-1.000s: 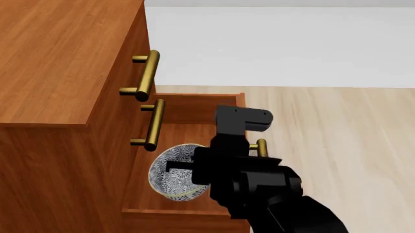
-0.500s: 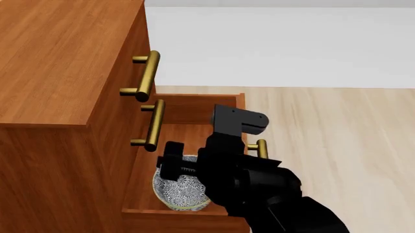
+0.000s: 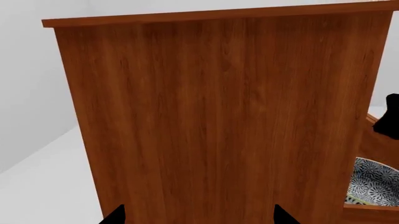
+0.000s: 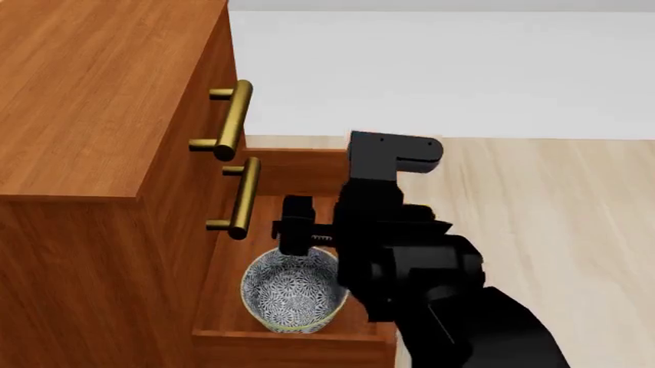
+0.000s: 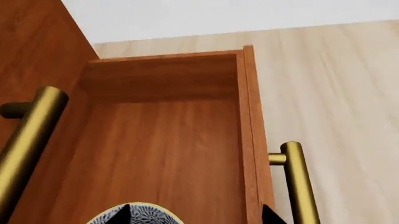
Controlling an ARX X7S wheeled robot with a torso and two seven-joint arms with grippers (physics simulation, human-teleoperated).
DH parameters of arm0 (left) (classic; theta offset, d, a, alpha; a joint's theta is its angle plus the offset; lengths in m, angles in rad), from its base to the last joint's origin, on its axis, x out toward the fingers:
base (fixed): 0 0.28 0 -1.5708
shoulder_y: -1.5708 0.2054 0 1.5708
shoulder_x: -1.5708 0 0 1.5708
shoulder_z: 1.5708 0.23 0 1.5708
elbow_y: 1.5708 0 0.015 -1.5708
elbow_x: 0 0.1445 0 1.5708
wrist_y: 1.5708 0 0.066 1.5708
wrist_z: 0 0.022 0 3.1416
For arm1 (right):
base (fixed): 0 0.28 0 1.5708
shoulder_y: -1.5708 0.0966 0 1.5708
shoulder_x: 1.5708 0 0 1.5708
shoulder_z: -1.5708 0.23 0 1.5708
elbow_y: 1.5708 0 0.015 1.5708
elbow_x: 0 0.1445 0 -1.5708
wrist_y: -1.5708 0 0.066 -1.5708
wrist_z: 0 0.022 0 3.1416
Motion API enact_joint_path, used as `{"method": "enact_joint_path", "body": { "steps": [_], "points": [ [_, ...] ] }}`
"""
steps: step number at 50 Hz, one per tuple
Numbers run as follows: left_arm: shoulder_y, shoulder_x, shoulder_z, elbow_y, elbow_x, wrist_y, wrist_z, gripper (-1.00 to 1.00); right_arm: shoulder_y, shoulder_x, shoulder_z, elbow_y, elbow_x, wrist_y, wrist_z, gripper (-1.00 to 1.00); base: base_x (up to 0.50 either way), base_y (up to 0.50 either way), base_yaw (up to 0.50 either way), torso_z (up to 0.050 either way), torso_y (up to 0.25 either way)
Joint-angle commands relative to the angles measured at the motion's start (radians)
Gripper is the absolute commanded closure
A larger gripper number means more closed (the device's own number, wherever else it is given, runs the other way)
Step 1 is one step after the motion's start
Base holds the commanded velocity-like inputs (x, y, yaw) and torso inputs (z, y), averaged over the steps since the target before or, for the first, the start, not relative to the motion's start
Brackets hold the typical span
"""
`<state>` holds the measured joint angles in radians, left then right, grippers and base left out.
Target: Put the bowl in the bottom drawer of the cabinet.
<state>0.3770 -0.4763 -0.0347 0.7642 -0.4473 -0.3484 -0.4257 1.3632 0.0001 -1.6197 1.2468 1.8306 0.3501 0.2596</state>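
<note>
The bowl (image 4: 291,295), white with a dense blue-grey floral pattern, stands upright on the floor of the bottom drawer (image 4: 268,340), which is pulled out of the reddish-brown cabinet (image 4: 92,100). My right gripper (image 4: 312,230) hangs just above the bowl, open and holding nothing. In the right wrist view its gripper (image 5: 194,217) shows two wide-apart tips over the drawer floor (image 5: 168,149), with the bowl's rim (image 5: 146,215) beside one tip. My left gripper (image 3: 199,218) is open, facing the cabinet's side panel (image 3: 218,121); the bowl (image 3: 374,186) peeks past that panel.
Brass bar handles of the top drawer (image 4: 230,119) and the middle drawer (image 4: 244,197) jut out above the open drawer. The bottom drawer's handle (image 5: 299,182) sits on its front. Pale wood floor (image 4: 553,199) lies to the right, a white wall behind.
The right gripper let go of the bowl and rose. The bowl went from tilted in the jaws to standing upright on the drawer floor.
</note>
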Motion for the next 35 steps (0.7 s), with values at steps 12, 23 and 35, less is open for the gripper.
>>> {"method": "enact_joint_path", "body": {
  "steps": [12,23,35],
  "points": [
    [-0.006,-0.003,0.01,0.001,0.0,-0.004,-0.007,-1.0,0.102,0.002,-0.174,0.062,0.122,-0.054,-0.022,-1.0,0.0,0.0,0.0,0.0,0.0],
    [-0.005,-0.006,0.01,0.008,-0.004,-0.006,-0.012,-1.0,0.154,0.023,-0.676,0.062,0.583,-0.138,-0.07,-1.0,0.0,0.0,0.0,0.0,0.0],
    [-0.014,-0.01,0.011,0.007,-0.009,-0.011,-0.015,-1.0,0.173,0.053,-0.974,0.061,0.81,-0.179,-0.11,-1.0,0.0,0.0,0.0,0.0,0.0]
  ]
}}
